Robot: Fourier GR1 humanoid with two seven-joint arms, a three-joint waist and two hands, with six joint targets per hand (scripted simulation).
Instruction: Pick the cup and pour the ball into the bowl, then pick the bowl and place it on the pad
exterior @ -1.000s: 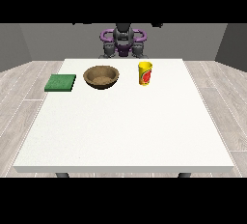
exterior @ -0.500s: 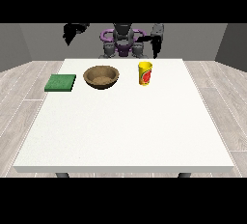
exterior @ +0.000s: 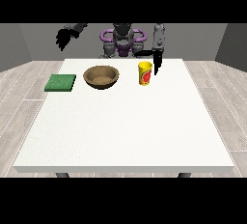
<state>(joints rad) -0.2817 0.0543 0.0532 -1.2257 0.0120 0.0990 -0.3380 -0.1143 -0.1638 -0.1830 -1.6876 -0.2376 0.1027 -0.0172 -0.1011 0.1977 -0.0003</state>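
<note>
The hand at the view's right point(exterior: 157, 63) hangs from a forearm that drops almost straight down, its fingers pointing downward and stretched out straight, holding nothing, just beside the cup point(exterior: 145, 73) on the side nearer the right edge; whether it touches the cup cannot be told. The hand at the view's left point(exterior: 64, 38) is raised off the tabletop point(exterior: 125, 126) beyond the far left corner, fingers drooping and slack, empty. The cup is a yellow cylinder with a red mark, upright near the far edge. The bowl point(exterior: 101, 77), round, brown and wood-like, sits beside it toward the left. The pad point(exterior: 61, 82), a flat green square, lies at the left edge
</note>
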